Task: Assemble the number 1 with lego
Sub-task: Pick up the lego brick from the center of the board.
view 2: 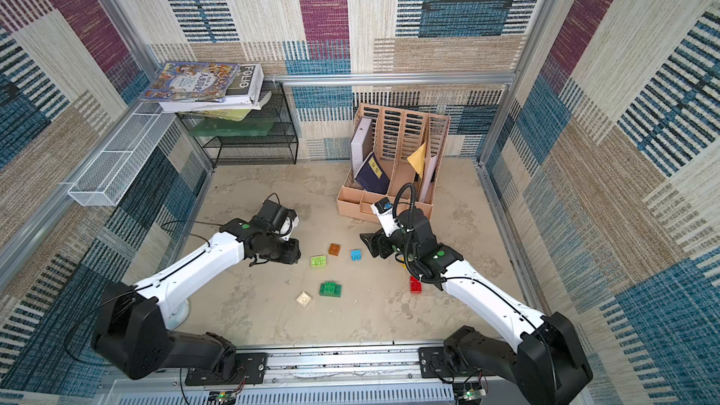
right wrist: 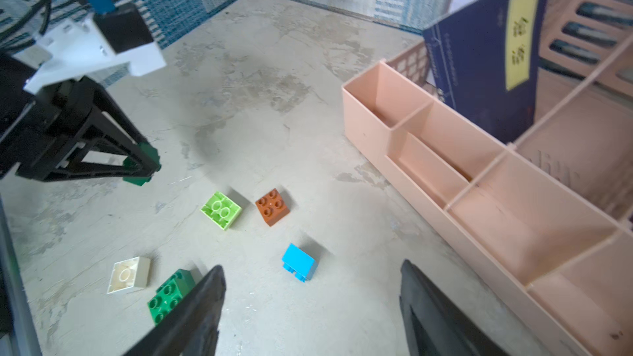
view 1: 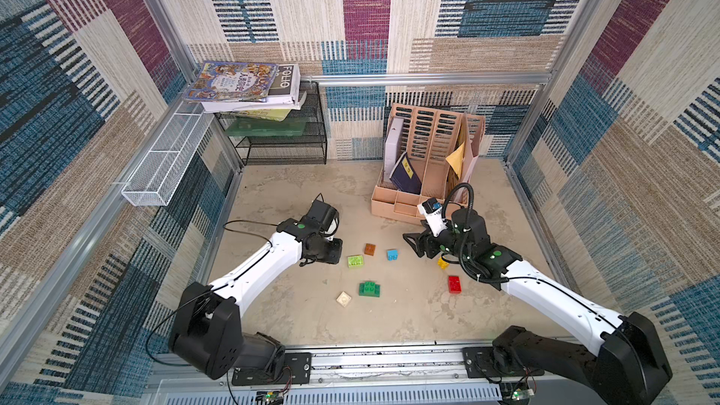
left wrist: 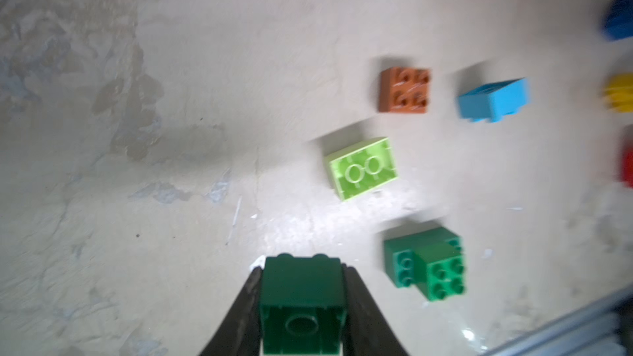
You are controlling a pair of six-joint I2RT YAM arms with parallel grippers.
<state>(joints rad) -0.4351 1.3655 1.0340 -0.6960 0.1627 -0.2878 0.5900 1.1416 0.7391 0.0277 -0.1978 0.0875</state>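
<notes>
My left gripper (left wrist: pixel 301 273) is shut on a dark green lego brick (left wrist: pixel 301 306), held well above the table at the left (view 1: pixel 329 253). The right wrist view shows that brick between the fingertips (right wrist: pixel 142 162). Loose lego lies on the table: a lime brick (view 1: pixel 355 261) upside down, a brown one (view 1: pixel 370 249), a blue one (view 1: pixel 392 254) on its side, a cream one (view 1: pixel 343 299), a green two-brick stack (view 1: pixel 369 289), a yellow one (view 1: pixel 443 263) partly under the right arm and a red one (view 1: pixel 454 284). My right gripper (right wrist: pixel 311 267) hangs open and empty near the blue brick (right wrist: pixel 298 262).
A peach file organizer (view 1: pixel 393 204) with books stands at the back right, close behind the right wrist. A black wire rack (view 1: pixel 280 150) carrying books fills the back left corner. A white mesh basket (view 1: pixel 167 157) hangs on the left wall. A metal rail (view 1: pixel 370 360) runs along the front edge.
</notes>
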